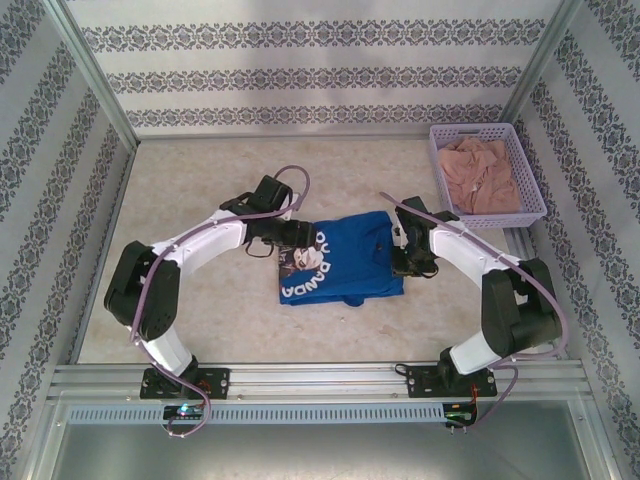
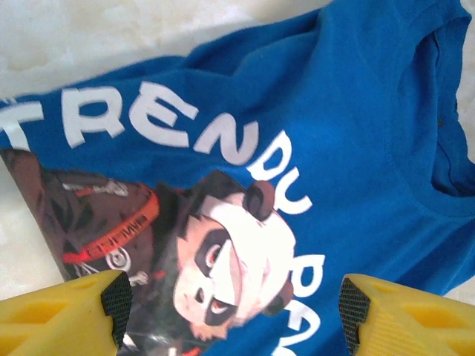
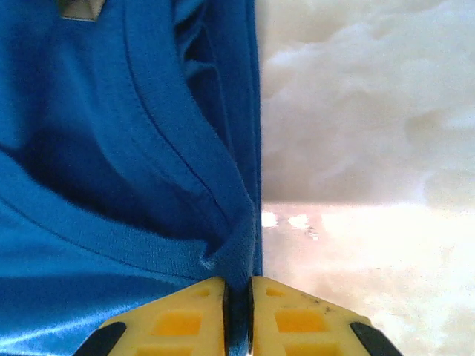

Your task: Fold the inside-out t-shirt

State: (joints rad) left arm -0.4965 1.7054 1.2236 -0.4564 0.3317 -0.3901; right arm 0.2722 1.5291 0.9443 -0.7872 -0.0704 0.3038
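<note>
The right gripper's [image 3: 237, 315] yellow fingers [image 3: 182, 322] are pressed together on a ribbed, stitched edge of the royal-blue short-sleeved cotton t-shirt [image 1: 352, 248], pinching a thin fold of it at the cloth's right border, where blue meets the pale mottled table [image 1: 200, 180]. The left gripper [image 2: 234, 319] hovers with its jaws spread wide and nothing between them, just above the shirt's printed side: bold white lettering [image 2: 159, 126] curving over a panda picture [image 2: 230, 267]. From above, the shirt lies in a rough rectangle in the middle of the table, between the two arms, print towards the left arm and plain blue towards the right. At the far right corner stands a lavender plastic lattice basket [image 1: 530, 190], well apart from the shirt, holding a crumpled pinkish-beige garment [image 1: 485, 175]; what kind of garment it is cannot be told. The lower letters run off the left wrist view, the shirt's far left corner is hidden under the left wrist, and a small pale tab [image 3: 80, 7], cut by the right wrist view's top, is unreadable.
</note>
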